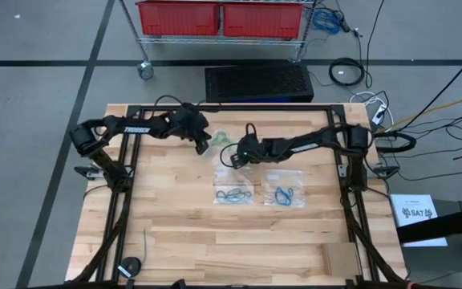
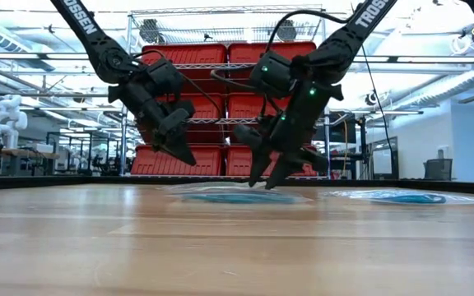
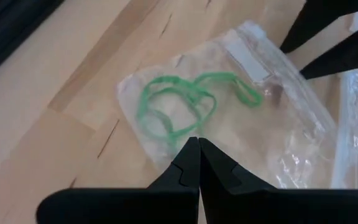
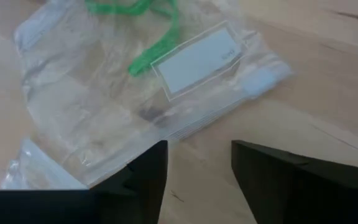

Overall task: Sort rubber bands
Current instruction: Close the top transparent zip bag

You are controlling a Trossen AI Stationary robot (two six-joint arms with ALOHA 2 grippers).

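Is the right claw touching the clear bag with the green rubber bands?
Apart. In the right wrist view the open right claw hangs off the clear bag, bare wood showing between its fingertips; the green rubber bands lie inside.

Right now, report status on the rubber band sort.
Left gripper shut, empty, above green bands in their bag. Right gripper open beside it. Blue bands bagged. Nothing obstructing.

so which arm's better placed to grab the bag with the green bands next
Probably the right. Its tool is open and hangs just off the edge of the clear bag holding the green rubber bands. The left tool is shut over the same bag.
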